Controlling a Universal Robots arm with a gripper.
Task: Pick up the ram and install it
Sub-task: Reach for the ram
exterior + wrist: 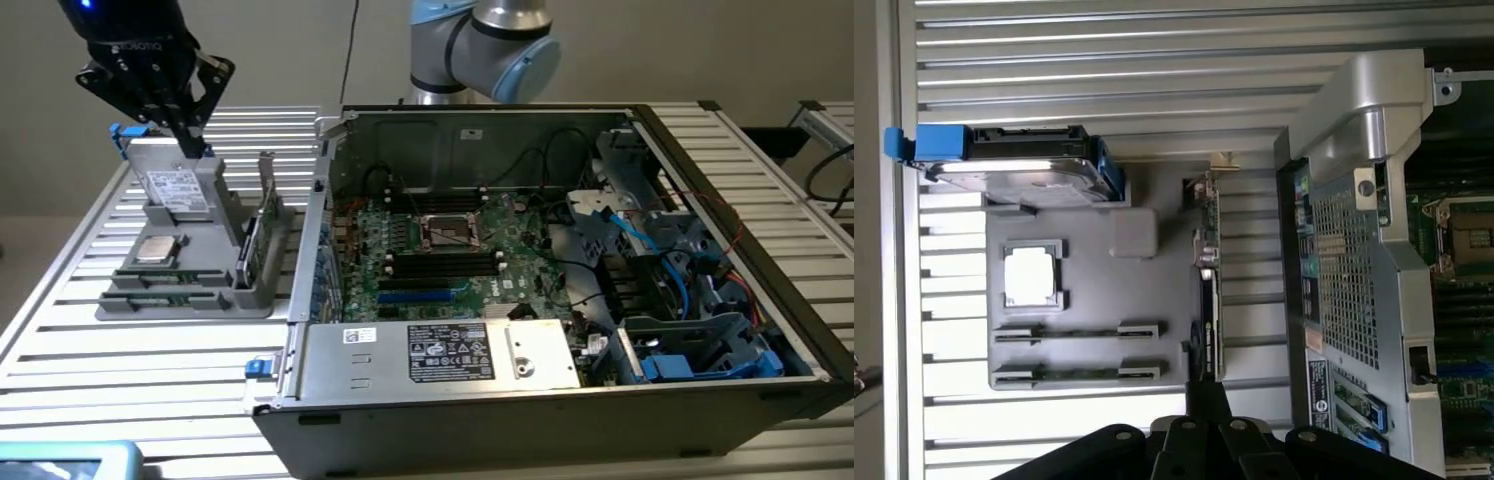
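From my station I see the slatted metal table (134, 380) filling the exterior view, with the open case (534, 430) lying across its centre and right and the motherboard (454, 260) exposed inside. The arm (481, 40) rises behind the case at the top centre. On the exterior view's left, just beside the case, sits the grey tray (1104, 290). At its far end a drive (174, 190) in a blue caddy stands propped up. A green card (267, 230) stands on edge along the side of the tray nearest the case. The gripper (196, 148) hangs in the upper left of the exterior view, above the tray's far end, and I read its claw as pinched together with nothing in it. Its tips come down close to the drive's top edge; I cannot tell whether they touch. Below the drive, a square silver processor (156, 250) lies flat in its pocket. The ram (1079, 330) lies in the tray's near end, at the lower left of the exterior view: two thin green sticks in parallel slots, side by side, well apart from the gripper.
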